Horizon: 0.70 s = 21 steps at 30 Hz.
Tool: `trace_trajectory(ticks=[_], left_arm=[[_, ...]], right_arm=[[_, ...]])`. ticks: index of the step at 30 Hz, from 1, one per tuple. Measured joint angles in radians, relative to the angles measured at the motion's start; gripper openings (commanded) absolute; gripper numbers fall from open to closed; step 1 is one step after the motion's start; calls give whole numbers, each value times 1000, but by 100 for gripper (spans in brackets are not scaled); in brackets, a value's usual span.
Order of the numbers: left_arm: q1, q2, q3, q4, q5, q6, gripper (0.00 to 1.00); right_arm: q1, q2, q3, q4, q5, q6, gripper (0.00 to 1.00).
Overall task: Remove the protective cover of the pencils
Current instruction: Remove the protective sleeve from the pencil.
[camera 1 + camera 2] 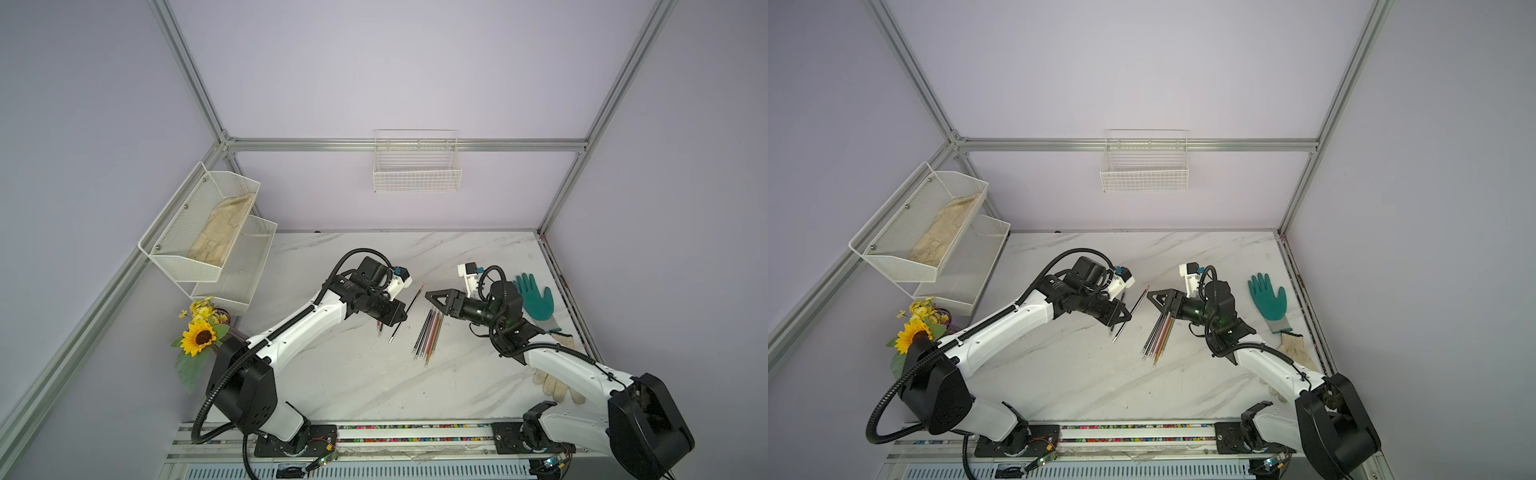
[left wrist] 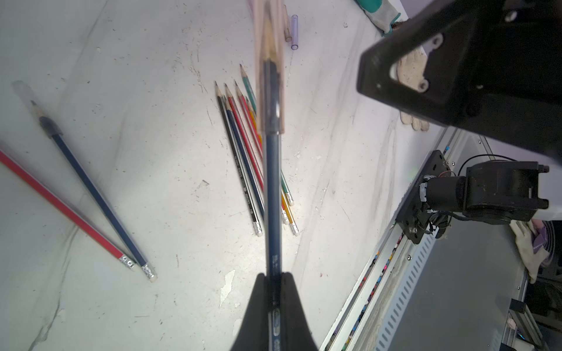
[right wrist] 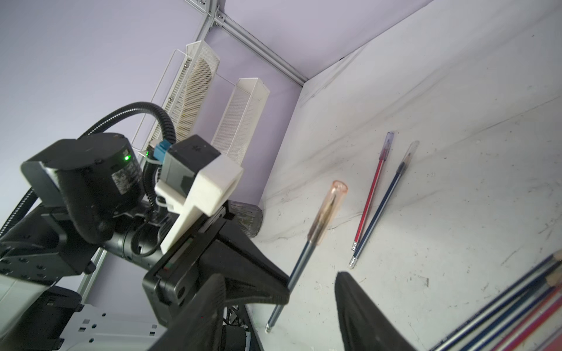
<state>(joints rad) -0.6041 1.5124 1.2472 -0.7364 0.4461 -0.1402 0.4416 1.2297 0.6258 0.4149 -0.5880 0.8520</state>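
One capped dark-blue pencil (image 2: 271, 188) sits clenched in left claw (image 2: 272, 278) above bench (image 1: 353, 374); right claw (image 1: 430, 302), released, should pinch orange cover (image 3: 327, 212), pull straight along shaft.

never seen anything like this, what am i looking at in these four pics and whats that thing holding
These are two robot arms working over a marble-look table. Two pictures look down from two overhead cameras; the other two come from small cameras on each arm's wrist. The left gripper is shut on a dark blue pencil whose tip wears a clear peach cap. The right gripper is open and empty, pointing toward that pencil. On the table lie a bundle of uncapped pencils, two capped pencils, a loose clear cap and a green glove.
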Motion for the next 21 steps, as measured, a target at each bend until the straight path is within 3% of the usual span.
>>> trace_trajectory(ticks=[10,18,21], left_arm=[[-13,0,0,-5,13,4,1],[-13,0,0,-5,20,3,2],[-13,0,0,-6,23,3,2]], right_arm=[[0,130,31,20,-5,47,55],[4,181,45,72,-10,92,43],[8,212,51,98,-17,112,31]])
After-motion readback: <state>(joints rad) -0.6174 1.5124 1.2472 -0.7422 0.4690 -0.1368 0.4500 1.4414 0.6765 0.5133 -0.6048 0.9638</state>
